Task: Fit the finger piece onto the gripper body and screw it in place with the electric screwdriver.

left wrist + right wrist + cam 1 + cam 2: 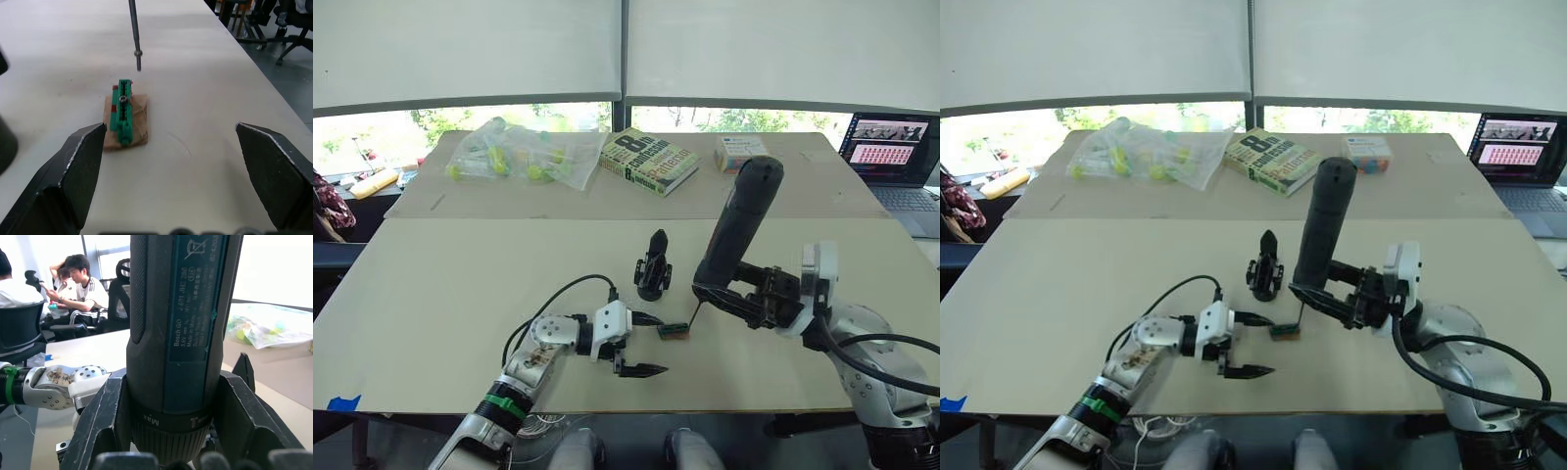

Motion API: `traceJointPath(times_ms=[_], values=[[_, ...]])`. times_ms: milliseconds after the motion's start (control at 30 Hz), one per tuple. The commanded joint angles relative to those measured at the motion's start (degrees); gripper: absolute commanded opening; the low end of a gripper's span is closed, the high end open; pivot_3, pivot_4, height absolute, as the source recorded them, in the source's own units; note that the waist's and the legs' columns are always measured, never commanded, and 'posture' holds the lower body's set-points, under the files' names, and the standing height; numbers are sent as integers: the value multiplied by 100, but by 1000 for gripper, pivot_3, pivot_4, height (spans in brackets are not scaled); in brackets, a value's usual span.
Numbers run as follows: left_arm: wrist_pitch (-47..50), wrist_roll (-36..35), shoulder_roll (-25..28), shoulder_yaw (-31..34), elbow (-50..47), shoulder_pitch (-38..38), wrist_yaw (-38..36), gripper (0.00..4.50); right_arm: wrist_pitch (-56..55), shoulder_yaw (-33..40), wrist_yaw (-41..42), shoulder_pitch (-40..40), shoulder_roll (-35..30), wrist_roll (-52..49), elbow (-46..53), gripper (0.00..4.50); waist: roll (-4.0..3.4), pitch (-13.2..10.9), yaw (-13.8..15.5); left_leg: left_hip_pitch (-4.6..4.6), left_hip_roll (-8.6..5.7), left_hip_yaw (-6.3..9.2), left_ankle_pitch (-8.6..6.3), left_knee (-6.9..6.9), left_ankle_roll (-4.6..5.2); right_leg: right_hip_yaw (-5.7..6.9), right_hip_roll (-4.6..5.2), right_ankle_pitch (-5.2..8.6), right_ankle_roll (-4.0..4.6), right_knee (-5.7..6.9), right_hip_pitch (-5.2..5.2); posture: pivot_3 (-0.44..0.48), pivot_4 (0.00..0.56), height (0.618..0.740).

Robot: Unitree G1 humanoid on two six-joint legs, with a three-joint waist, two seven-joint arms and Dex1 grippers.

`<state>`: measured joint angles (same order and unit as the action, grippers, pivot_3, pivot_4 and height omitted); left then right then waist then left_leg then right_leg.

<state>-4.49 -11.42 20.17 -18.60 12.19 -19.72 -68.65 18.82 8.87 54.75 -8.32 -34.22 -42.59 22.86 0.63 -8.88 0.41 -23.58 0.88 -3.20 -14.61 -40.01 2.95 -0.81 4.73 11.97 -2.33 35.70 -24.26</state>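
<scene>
The gripper body (653, 266) stands upright mid-table, a pointed black finger rising from it. My right gripper (756, 296) is shut on the electric screwdriver (740, 227), holding it near its lower end and almost upright, rounded end up. Its thin bit (135, 34) points down just beyond a small green-and-brown block (122, 115) without touching it. My left gripper (643, 344) lies open on the table beside that block, with nothing between its fingers (73, 171). The right wrist view shows the screwdriver's barrel (181, 333) clamped between both fingers. The finger piece is on the gripper body.
At the table's far side lie a clear bag of yellow-green items (524, 152), a book (648, 160) and a small box (740, 152). A laptop (891, 147) sits far right. People sit on chairs (73, 289) beyond the table.
</scene>
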Motion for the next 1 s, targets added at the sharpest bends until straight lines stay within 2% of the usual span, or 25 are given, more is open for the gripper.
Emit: traceJointPath(times_ms=[33, 333, 600, 800, 1000], values=[[162, -415, 170, 274, -439, 24, -216, 4500, 56, 382, -79, -210, -112, -363, 315, 1924, 1, 0, 12, -1, 0, 0, 0, 0, 0, 0, 2, 0, 0, -1, 0, 0, 150, 740], [426, -962, 692, 840, -955, 164, -403, 4500, 403, 780, -279, -720, -406, -722, 159, 1924, 1, -1, 14, -7, -1, 0, 0, 0, 0, 1, 4, 0, 0, -4, -2, 0, 150, 740], [992, -1510, 897, 1420, -1357, 140, -240, 4500, 804, 835, -492, -1690, -521, -957, -305, 1924, 2, -2, 8, -8, -1, 0, 0, 1, 0, 1, 4, 0, 0, -3, -4, 0, 150, 740], [1241, -1726, 1088, 1764, -1263, 98, -199, 4500, 1023, 659, -718, -2449, -265, -1021, -710, 1924, 2, -3, -11, -10, -2, -1, 0, 3, 0, 2, 3, 0, 0, -2, -7, 0, 150, 740], [1128, -1603, 1066, 1939, -947, -9, -78, 4500, 1182, 409, -825, -3021, 14, -886, -1014, 1924, 2, -4, -13, -14, -3, -1, 0, 4, 0, 3, 3, 0, 0, -2, -10, 0, 150, 740]])
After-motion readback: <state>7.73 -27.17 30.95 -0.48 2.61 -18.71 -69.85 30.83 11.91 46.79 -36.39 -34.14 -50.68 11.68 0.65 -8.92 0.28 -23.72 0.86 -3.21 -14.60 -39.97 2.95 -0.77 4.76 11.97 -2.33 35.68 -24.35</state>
